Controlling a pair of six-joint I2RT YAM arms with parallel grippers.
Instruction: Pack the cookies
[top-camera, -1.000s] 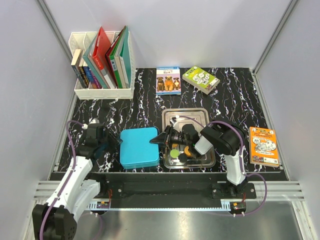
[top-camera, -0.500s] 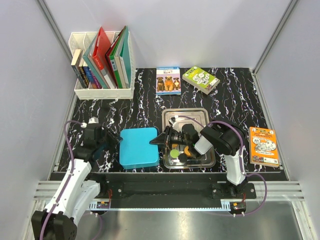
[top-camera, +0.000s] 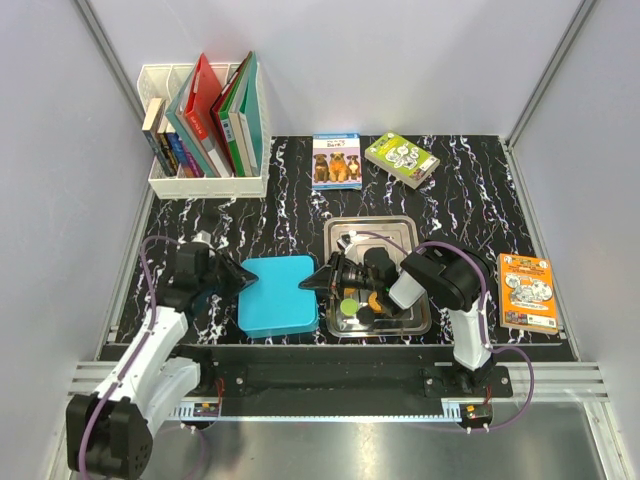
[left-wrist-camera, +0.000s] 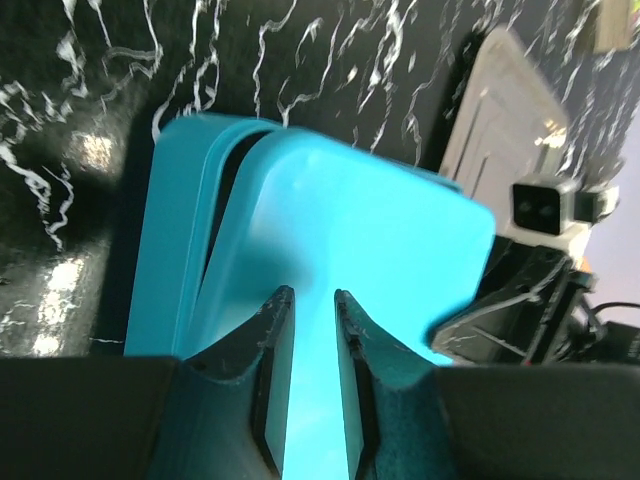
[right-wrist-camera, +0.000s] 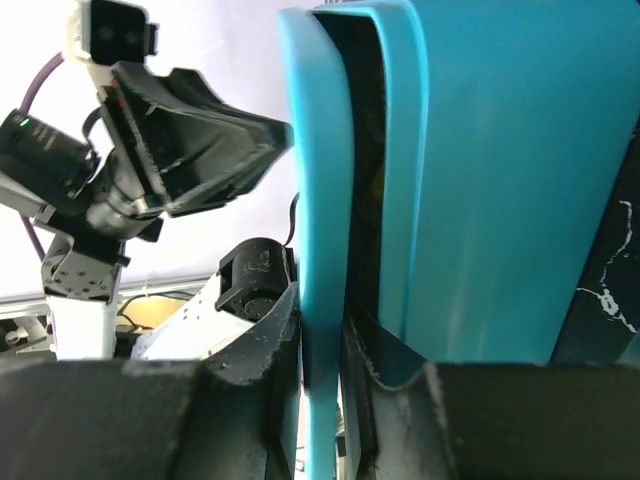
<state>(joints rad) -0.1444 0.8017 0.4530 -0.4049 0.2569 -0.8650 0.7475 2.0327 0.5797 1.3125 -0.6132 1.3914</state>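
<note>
Clearly, the step in hand was opening the blue box (right-wrist-camera: 480, 180) near the front edge of the worktop. The right end effector (right-wrist-camera: 322, 320) pinched the rim of the lid (right-wrist-camera: 315, 150), which sat a little above the box. The left end effector (left-wrist-camera: 312, 295) had its fingers close together at the lid; I could not tell if it gripped. The cookies (top-camera: 348, 306) lay in the metal tray (top-camera: 400, 226) just beside the box. Next, I think, the lid had to go aside.

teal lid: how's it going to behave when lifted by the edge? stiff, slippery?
Probably stiff: the lid looks flat where it stands ajar off the base. Its glossy surface looks slippery, and the right gripper pinches only a thin rim, so it may pivot or slide. Likely light, being a thin shell.
</note>
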